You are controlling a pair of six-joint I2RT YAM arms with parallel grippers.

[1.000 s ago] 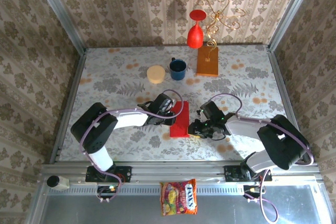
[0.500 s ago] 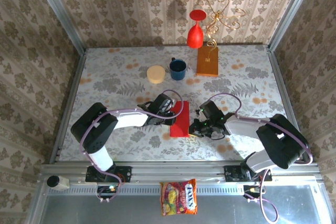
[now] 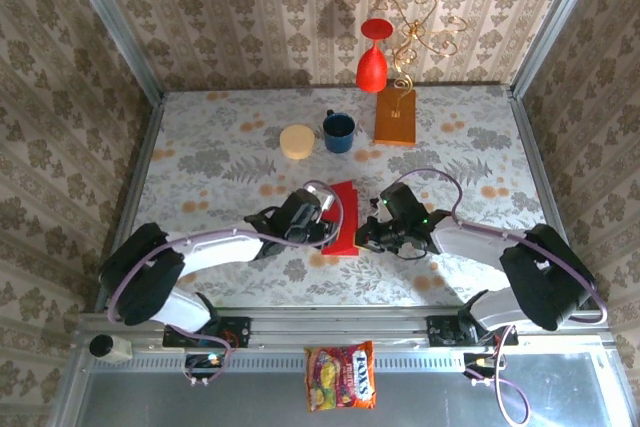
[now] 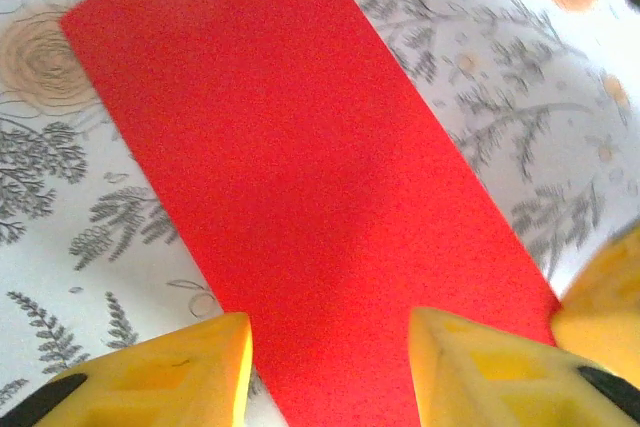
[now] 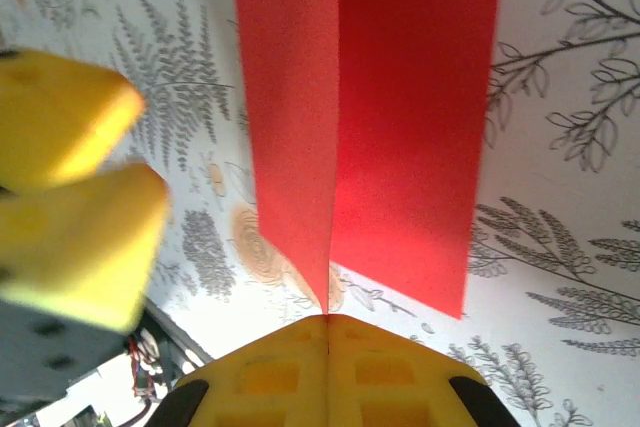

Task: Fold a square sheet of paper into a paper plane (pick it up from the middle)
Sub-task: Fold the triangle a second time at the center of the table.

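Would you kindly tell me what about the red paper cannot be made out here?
Top external: whether the square sheet of paper is gripped. It is too small, and the left gripper and right gripper sit over its edges.
Left wrist: its near end, cut off by the bottom edge between the left gripper's fingers.
Right wrist: its far end, cut off by the top edge. The left gripper's fingers, at left, are blurred.

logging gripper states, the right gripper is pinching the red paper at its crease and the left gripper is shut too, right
Not quite. The left gripper is open: the left wrist view shows its fingers apart with the red paper between them. The right gripper is indeed shut, but at the free corner of the paper's raised flap, not its crease.
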